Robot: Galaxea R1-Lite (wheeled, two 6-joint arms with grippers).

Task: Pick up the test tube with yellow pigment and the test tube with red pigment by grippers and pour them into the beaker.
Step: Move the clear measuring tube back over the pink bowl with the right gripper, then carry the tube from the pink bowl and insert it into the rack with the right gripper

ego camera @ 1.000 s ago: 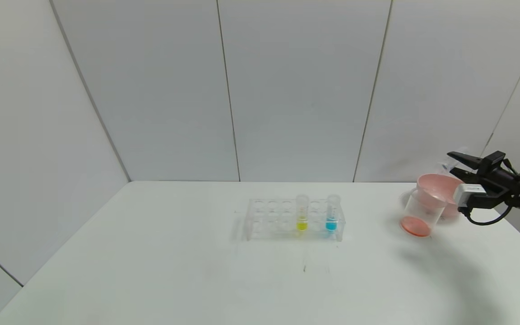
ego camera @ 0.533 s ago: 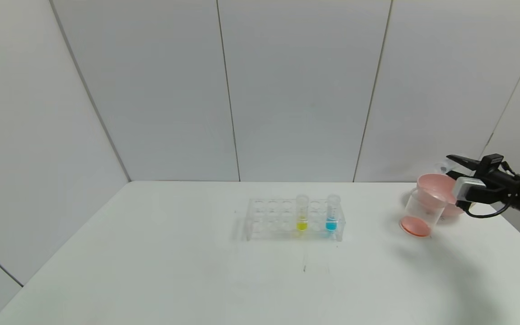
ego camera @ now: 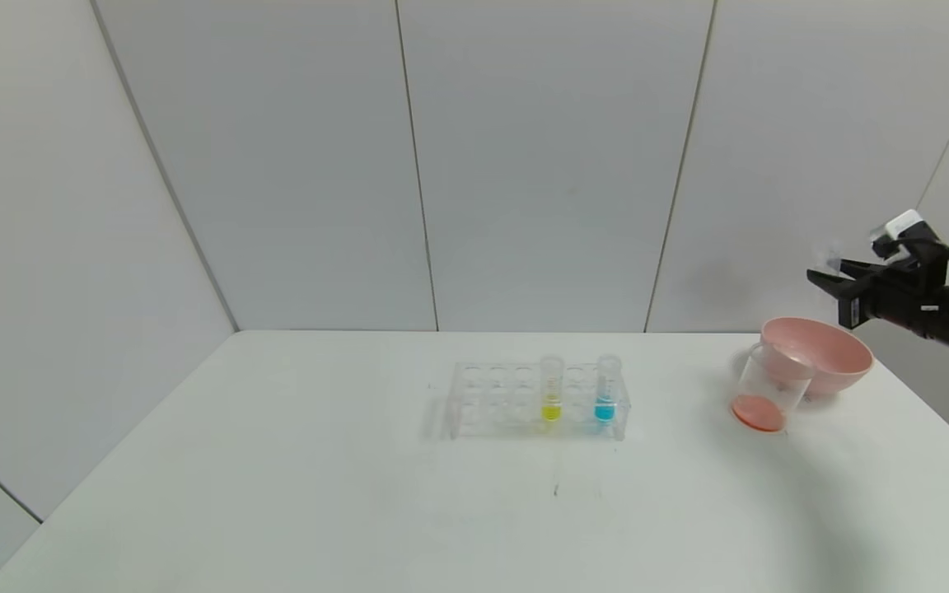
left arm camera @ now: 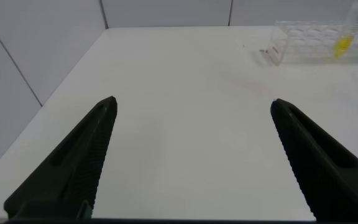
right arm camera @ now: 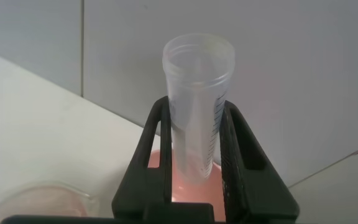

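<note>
Black left hand is held well above the counter, fingers spread wide and grasping nothing; it shows only in its own wrist view. White, matte counter surface, faint smudges ahead of the rack.

Rack: clear plastic block with rows of round holes, mid-counter. Yellow tube stands upright in it, slim, clear, round rim, yellow liquid at the bottom. Blue tube stands upright two holes to its right.

Beaker: clear plastic cup, a layer of red-orange liquid in its base, standing right of the rack and well apart from it. Pink bowl just behind it, smooth and round, touching or nearly so.

Right hand has risen since a second ago: then it was level with the bowl's rim, beside the beaker; now it hangs above and behind the bowl, turned over so its grey body is on top. It stays clenched on the red tube, which now looks empty, a clear graduated cylinder with its open mouth pointing away from the wrist. Pale panelled wall beyond.
</note>
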